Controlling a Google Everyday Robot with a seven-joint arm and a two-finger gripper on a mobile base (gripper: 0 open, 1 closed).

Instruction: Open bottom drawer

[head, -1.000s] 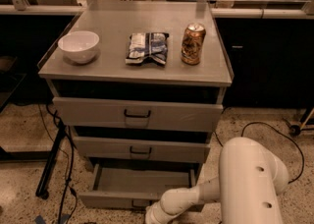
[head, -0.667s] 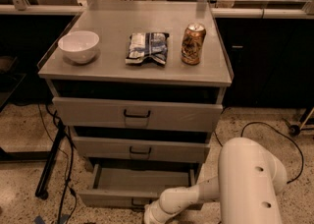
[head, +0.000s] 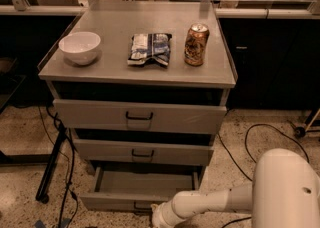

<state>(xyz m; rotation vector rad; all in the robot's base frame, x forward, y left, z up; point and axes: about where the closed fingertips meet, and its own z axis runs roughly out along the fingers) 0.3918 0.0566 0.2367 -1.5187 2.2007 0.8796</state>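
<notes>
Since the earlier frame the white arm's thick upper part has moved right and down, its tip only slightly, and the bottom drawer stands pulled out about as far as before. A grey metal cabinet of three drawers fills the middle of the view. Its flat top serves as a table carrying a white bowl on the left, a crumpled snack bag in the middle and a drinks can standing upright on the right. The top drawer and middle drawer sit nearly shut. The bottom drawer, lowest of the three, juts forward toward the camera, showing its bare grey floor. Its front runs left to right across the view, with a small black handle at the centre. The robot's single arm reaches in from the lower right, and the end effector sits at the very bottom edge of the view, just beside and below that handle, slightly to its right. Whether it is parted, closed or clamped on the handle cannot be told. The drawer lies directly behind the end effector, so any further pull would likely run straight toward the camera, square to the front. Dark cables trail over the speckled floor on the right.
</notes>
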